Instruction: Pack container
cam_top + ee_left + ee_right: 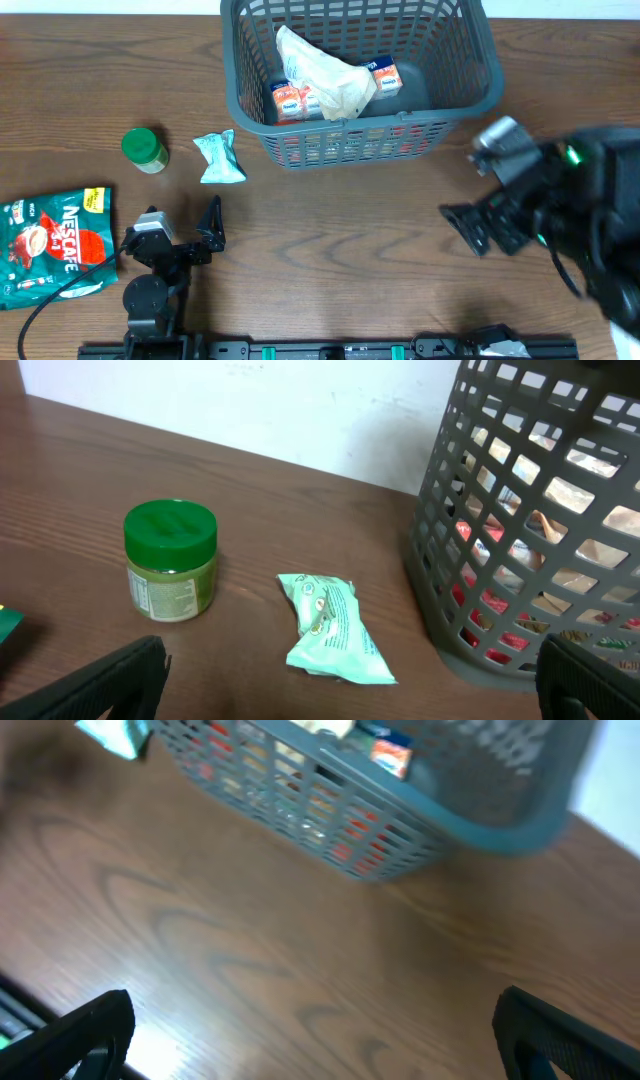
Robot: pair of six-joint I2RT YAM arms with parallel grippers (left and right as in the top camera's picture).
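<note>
The dark grey lattice container [460, 112] stands at the back centre and holds a crumpled white bag [325, 70] and several small cartons [288, 100]. It also shows in the left wrist view [440, 590] and the right wrist view [470, 820]. A green-lidded jar [145, 149] [170, 560] and a pale green packet [218, 158] [330, 628] lie left of the container. A red and green Nescafe pouch [52, 245] lies at the far left. My left gripper [185, 235] [350, 680] is open and empty, below the packet. My right gripper [485, 228] [315, 1030] is open and empty over bare table right of the container.
The wooden table [340, 260] runs to a front edge with a black rail [320, 350]. A cable [60, 290] trails from the left arm at the front left.
</note>
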